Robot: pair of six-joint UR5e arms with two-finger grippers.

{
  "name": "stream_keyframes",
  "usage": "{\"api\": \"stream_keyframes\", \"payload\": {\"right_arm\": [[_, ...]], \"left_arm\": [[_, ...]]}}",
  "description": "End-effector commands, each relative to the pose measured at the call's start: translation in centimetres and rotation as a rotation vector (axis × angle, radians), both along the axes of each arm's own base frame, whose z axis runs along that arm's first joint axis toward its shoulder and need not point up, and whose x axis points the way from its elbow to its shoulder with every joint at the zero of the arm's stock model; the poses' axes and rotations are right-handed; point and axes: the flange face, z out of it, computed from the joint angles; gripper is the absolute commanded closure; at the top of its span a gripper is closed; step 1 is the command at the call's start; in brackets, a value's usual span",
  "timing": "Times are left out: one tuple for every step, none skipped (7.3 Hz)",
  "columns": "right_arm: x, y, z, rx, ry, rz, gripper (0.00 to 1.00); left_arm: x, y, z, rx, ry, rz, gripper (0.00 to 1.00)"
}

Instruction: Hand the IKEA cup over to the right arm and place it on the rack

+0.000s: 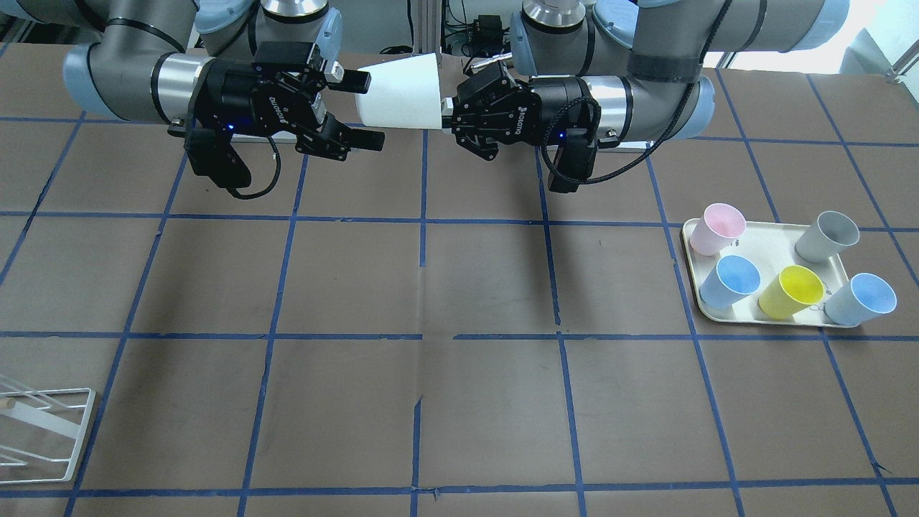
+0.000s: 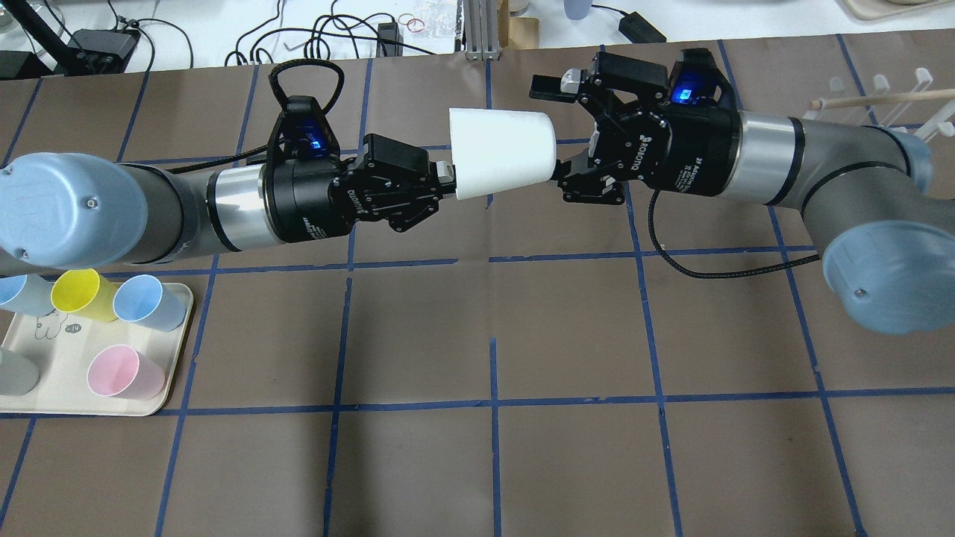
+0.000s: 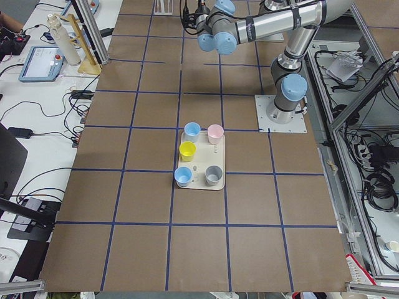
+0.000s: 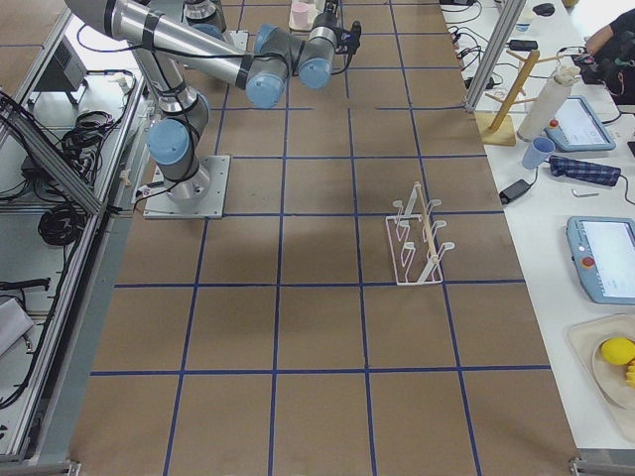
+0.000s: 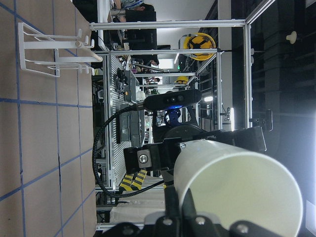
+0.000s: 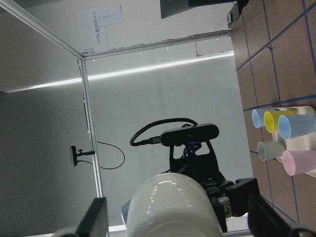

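Note:
The IKEA cup (image 2: pixel 501 153), almost white, lies on its side in the air between both arms. My left gripper (image 2: pixel 450 181) is shut on its rim at the wide end; it also shows in the front view (image 1: pixel 445 116). My right gripper (image 2: pixel 550 133) is open, its two fingers straddling the cup's narrow base end (image 1: pixel 395 95) without closing on it. In the right wrist view the cup's base (image 6: pixel 173 207) sits between the spread fingers (image 6: pixel 94 219). The white wire rack (image 2: pixel 880 97) stands at the far right, behind the right arm, and at the front view's lower left (image 1: pixel 43 431).
A cream tray (image 1: pixel 772 248) on the robot's left side holds pink, grey, yellow and blue cups; it also shows in the overhead view (image 2: pixel 45 365). The left arm's ribbed cable (image 1: pixel 632 161) hangs below its wrist. The brown table has a blue tape grid.

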Motion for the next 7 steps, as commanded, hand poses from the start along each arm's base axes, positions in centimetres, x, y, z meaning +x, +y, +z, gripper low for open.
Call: {"api": "stream_keyframes", "payload": {"right_arm": [[0.1,0.3,-0.2,0.006,0.034,0.014,0.0],[0.1,0.8,0.7,0.015,0.034,0.013,0.0],[0.3,1.8,2.1,0.03,0.033,0.014,0.0],[0.4,2.2,2.3,0.027,0.038,0.017,0.0],[0.4,2.0,2.1,0.032,0.041,0.019,0.0],[0.2,1.9,2.0,0.033,0.041,0.016,0.0],[0.2,1.9,2.0,0.033,0.041,0.014,0.06]], "left_arm": [[0.0,0.1,0.1,-0.003,-0.001,-0.002,1.0],[-0.1,0.1,0.0,-0.002,0.0,-0.002,1.0],[-0.1,0.1,0.2,-0.005,-0.001,-0.002,1.0],[-0.1,0.1,0.3,-0.008,-0.001,-0.002,1.0],[0.0,0.1,0.2,-0.005,-0.001,-0.002,1.0],[-0.1,0.1,0.2,-0.003,-0.001,-0.002,1.0],[-0.1,0.1,0.2,-0.003,-0.001,-0.002,1.0]]}}
